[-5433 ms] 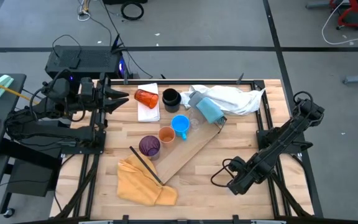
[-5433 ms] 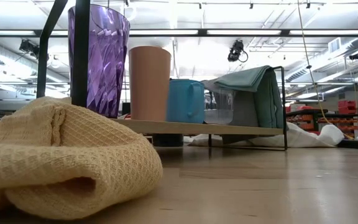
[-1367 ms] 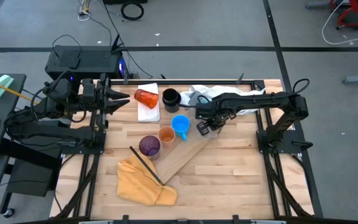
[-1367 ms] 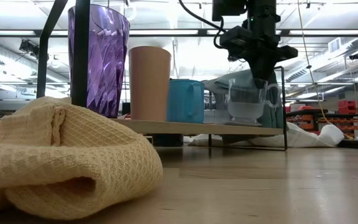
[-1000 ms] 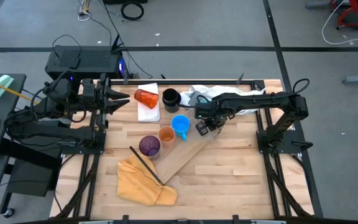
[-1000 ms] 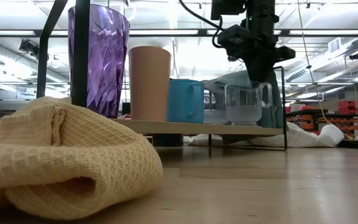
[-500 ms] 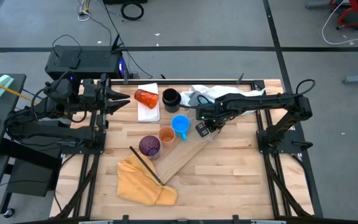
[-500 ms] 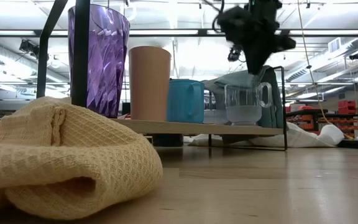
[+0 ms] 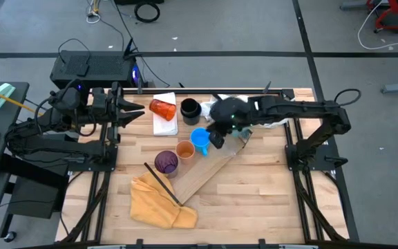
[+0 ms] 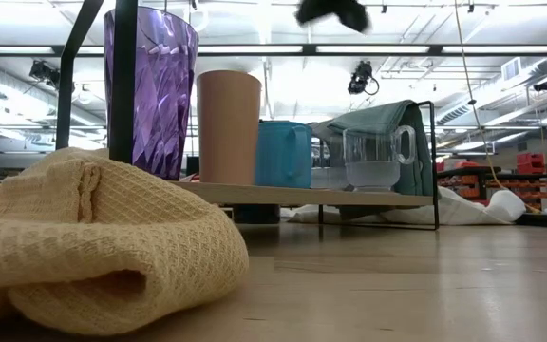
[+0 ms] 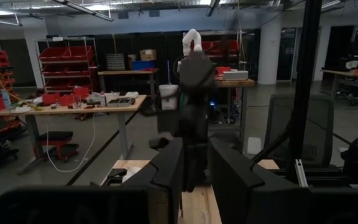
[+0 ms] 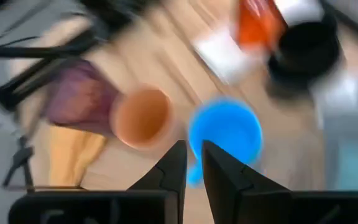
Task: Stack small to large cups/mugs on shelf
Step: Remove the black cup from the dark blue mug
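Pale wood forms the long shelf, seen lying slantwise on the table in the high view. On it, in a row, the purple cup, the orange cup and the blue mug are seen. The red tumbler is lying on the white pad, with the black mug just beside it. The right gripper is held just beside the blue mug; finger spacing cannot be told there. The left gripper is parked at the table's left edge. A yellow cloth is lying at the shelf's near end

Low view: the purple cup, orange cup, blue mug and a clear glass mug are seen upright on the shelf, nothing gripping them. A dark blurred piece of arm is seen at the top edge

Left wrist view: the left gripper is seen with its fingers nearly together, nothing held

Right wrist view: the right gripper is seen with a narrow gap between its fingers, empty, above the blue mug and orange cup
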